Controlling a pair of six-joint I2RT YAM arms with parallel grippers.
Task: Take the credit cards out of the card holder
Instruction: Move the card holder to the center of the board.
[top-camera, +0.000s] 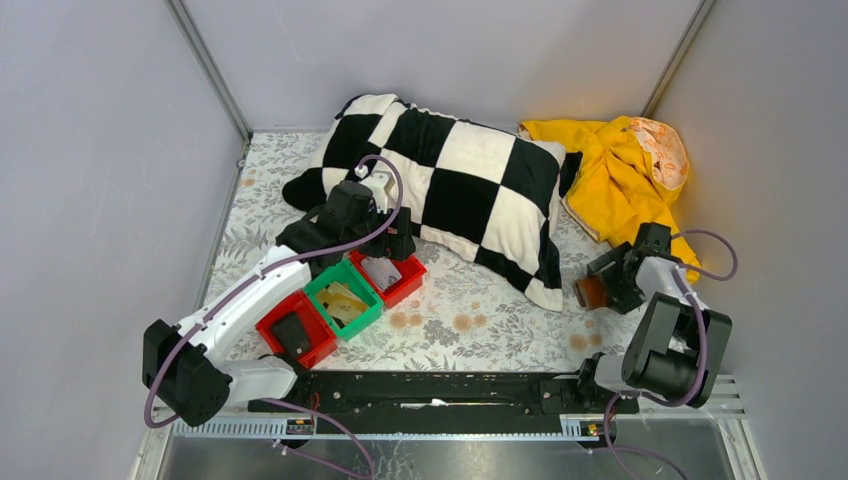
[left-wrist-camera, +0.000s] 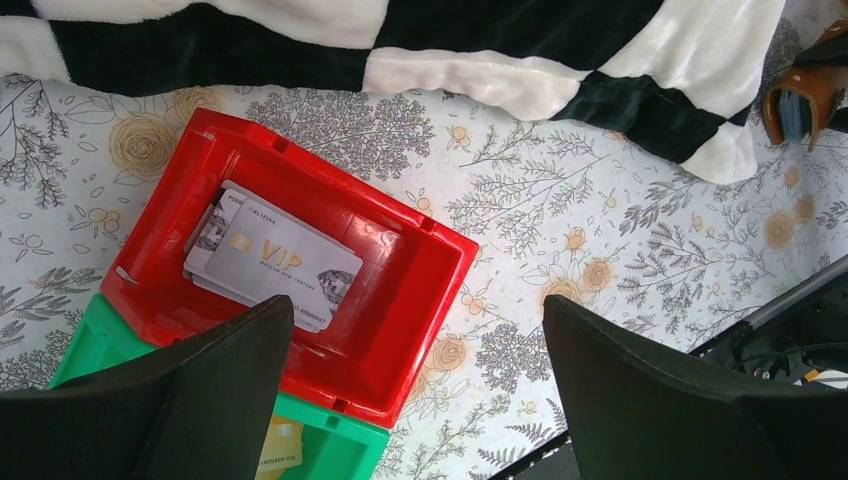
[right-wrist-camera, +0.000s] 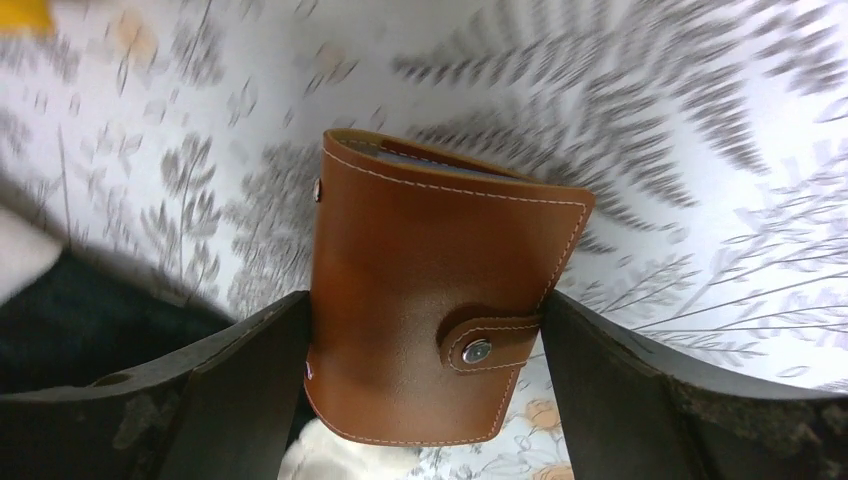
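Note:
My right gripper (top-camera: 603, 283) is shut on the brown card holder (top-camera: 591, 292) and holds it near the table's right side. In the right wrist view the card holder (right-wrist-camera: 430, 290) sits between both fingers, its snap strap closed and a pale inner edge showing at the top; the background there is blurred. My left gripper (top-camera: 392, 246) is open and empty over the far red bin (top-camera: 402, 281). In the left wrist view silver VIP credit cards (left-wrist-camera: 270, 260) lie stacked in that red bin (left-wrist-camera: 400, 300), and the gripper (left-wrist-camera: 415, 315) hangs above its near corner. The card holder (left-wrist-camera: 800, 100) shows far right.
A green bin (top-camera: 343, 300) with a yellow card (left-wrist-camera: 275, 445) and a second red bin (top-camera: 297, 330) with a dark item stand in a row with the first. A black-and-white checkered pillow (top-camera: 450, 185) lies behind. A yellow cloth (top-camera: 620, 160) lies at the back right.

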